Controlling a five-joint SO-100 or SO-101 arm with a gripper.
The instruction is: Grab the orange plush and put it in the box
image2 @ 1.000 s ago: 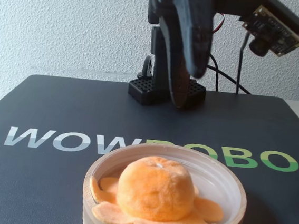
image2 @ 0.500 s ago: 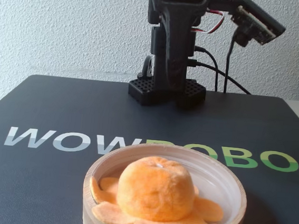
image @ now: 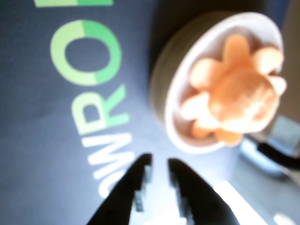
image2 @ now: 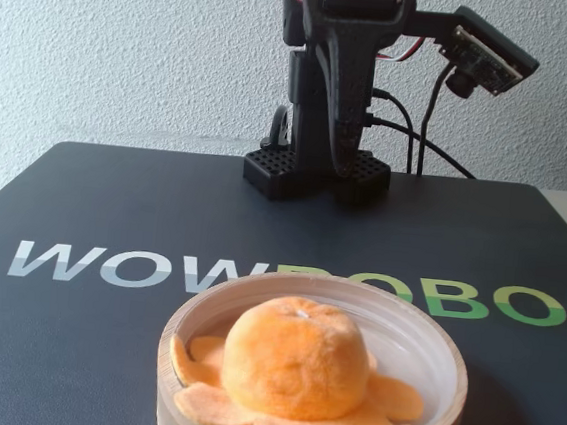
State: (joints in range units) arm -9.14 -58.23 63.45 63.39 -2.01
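Inside the box on the dark surface, the orange plush sits with its peel flaps spread on the pale floor, while the gripper, slightly spread and empty, hangs apart from it.

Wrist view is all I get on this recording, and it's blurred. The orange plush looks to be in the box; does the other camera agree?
Observer: Yes. In the fixed view the orange plush sits upright inside the box, peel flaps spread on its floor.
Operator: Where's the arm?
Observer: Folded back upright over its base, at the mat's far edge.
Operator: And that lettering?
Observer: The mat's logo reads WOWROBO; the box rim covers part of it.
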